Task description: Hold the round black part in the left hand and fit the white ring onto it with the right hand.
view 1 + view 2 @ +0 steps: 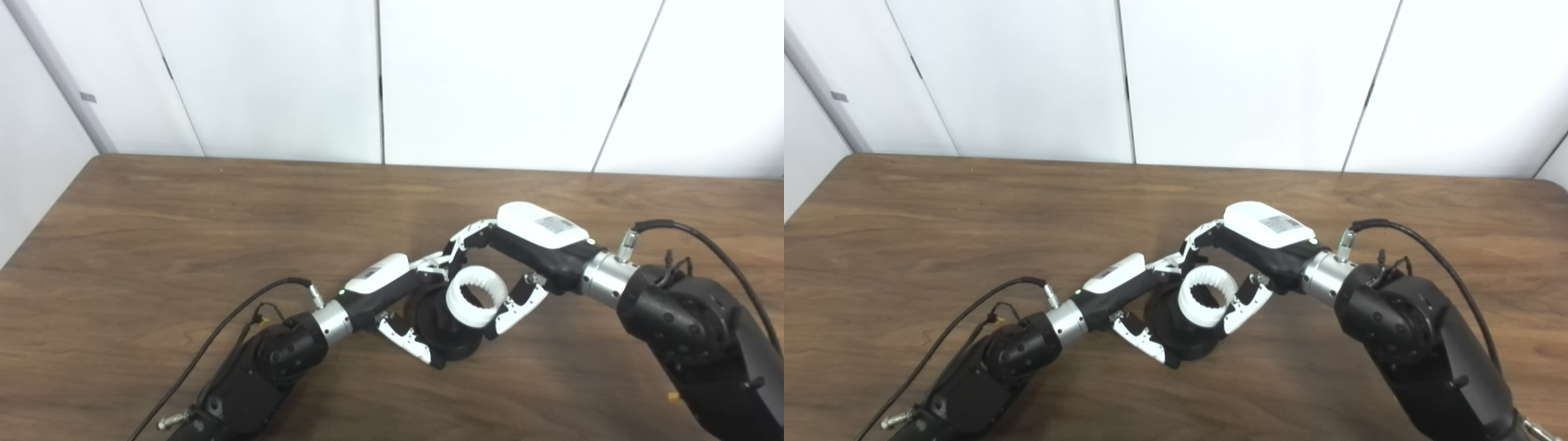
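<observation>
Left eye: left hand reaches in low from bottom-left, fingers wrapped around round black part on the table. Right eye: right hand arches over, grasping white ring, which touches the part's top.

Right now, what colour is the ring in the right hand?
White, ribbed inside; the ring shows best in the left eye view.
</observation>
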### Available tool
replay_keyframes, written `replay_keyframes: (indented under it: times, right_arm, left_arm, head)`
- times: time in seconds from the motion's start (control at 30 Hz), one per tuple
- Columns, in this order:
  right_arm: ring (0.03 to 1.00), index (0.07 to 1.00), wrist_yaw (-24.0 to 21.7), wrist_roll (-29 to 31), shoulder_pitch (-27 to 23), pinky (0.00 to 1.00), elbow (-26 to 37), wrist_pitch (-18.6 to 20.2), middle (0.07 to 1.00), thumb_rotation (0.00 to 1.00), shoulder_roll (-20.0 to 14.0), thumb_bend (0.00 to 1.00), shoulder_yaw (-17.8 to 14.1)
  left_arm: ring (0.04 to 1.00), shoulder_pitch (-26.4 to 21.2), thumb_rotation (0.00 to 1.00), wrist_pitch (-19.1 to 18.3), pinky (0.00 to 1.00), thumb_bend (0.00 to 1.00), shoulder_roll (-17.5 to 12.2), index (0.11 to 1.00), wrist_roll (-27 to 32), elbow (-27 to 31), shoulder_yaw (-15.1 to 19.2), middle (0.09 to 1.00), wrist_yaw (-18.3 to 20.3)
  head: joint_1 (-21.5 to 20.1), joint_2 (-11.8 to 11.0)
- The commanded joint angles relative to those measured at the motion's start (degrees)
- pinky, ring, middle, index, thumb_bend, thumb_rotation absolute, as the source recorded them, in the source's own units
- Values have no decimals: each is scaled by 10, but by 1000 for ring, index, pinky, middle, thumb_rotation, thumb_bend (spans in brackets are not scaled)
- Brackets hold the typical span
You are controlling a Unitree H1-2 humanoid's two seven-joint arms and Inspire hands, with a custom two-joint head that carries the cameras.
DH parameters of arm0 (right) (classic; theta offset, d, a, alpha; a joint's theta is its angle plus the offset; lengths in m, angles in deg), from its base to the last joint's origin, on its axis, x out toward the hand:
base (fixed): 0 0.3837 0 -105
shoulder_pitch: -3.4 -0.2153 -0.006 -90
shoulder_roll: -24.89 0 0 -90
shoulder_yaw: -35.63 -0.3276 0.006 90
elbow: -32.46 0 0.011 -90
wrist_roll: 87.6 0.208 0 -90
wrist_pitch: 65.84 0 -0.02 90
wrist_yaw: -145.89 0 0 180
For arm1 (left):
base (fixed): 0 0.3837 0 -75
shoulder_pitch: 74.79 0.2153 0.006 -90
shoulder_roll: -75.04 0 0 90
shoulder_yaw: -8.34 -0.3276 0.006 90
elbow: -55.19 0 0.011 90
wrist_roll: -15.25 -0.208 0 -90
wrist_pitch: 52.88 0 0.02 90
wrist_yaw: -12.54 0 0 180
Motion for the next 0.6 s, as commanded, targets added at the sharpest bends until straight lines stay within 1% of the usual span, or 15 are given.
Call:
replay_keyframes:
  times: [0.0, 0.17, 0.27, 0.4, 0.57]
  right_arm:
    - [826, 480, 19, -3, -24, 738, 5, -19, 778, 140, 4, 520, -6]
    - [828, 480, 19, -7, -22, 741, -3, -18, 779, 140, 10, 521, -6]
    - [826, 480, 19, -6, -21, 742, -7, -20, 778, 140, 13, 521, -6]
    - [826, 480, 20, -7, -20, 739, -13, -19, 781, 140, 16, 520, -5]
    - [827, 480, 16, -8, -20, 745, -15, -13, 784, 139, 21, 520, -2]
  left_arm:
    - [1000, 27, 70, -38, 917, 522, -6, 483, -22, -13, -28, 970, 53]
    - [1000, 27, 69, -40, 916, 523, -7, 483, -24, -11, -29, 974, 54]
    - [1000, 27, 69, -37, 893, 523, -7, 483, -25, -13, -30, 972, 52]
    - [1000, 27, 69, -29, 888, 523, -6, 483, -23, -16, -29, 970, 49]
    - [1000, 28, 70, -36, 888, 523, -7, 483, -20, -12, -29, 973, 53]
  head:
    - [-1, 1]
    - [0, 2]
    - [0, 2]
    - [2, 3]
    - [3, 5]
